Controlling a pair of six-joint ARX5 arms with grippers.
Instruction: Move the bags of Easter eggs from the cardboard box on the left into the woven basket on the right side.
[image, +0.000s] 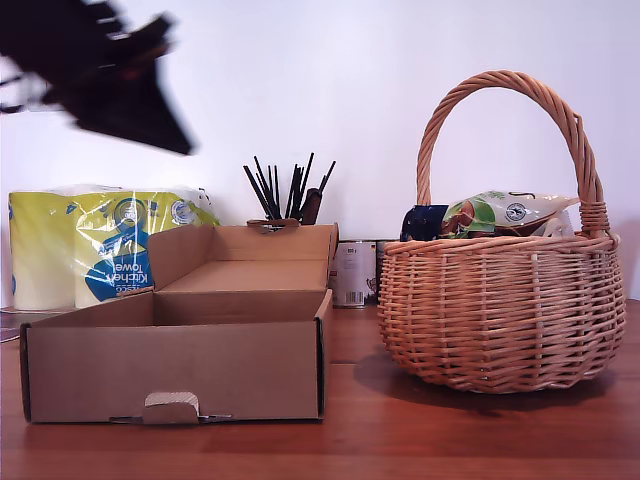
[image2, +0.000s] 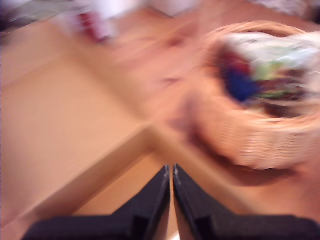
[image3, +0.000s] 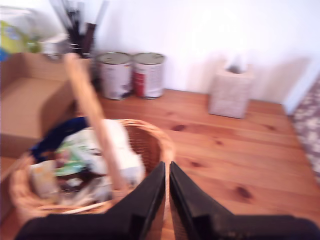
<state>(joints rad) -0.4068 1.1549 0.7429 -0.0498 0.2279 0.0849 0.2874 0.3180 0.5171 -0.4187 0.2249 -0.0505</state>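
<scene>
My first gripper (image2: 172, 172) hangs above the near corner of the cardboard box (image: 175, 370), its jaws pressed together with nothing between them; the view from it is badly smeared. My second gripper (image3: 167, 175) is also closed on nothing, poised above the rim of the woven basket (image: 500, 310) on the side away from the box. In the exterior view the box sits at the left of the wooden table (image: 400, 440) with its lid flap standing up at the back, and no packets show inside it. The basket stands at that view's right, close beside the box, and the bags of Easter eggs (image: 490, 215) lie heaped in it: a dark blue one beside pale green-white ones. A blurred dark arm (image: 100, 65) shows at the exterior view's upper left.
</scene>
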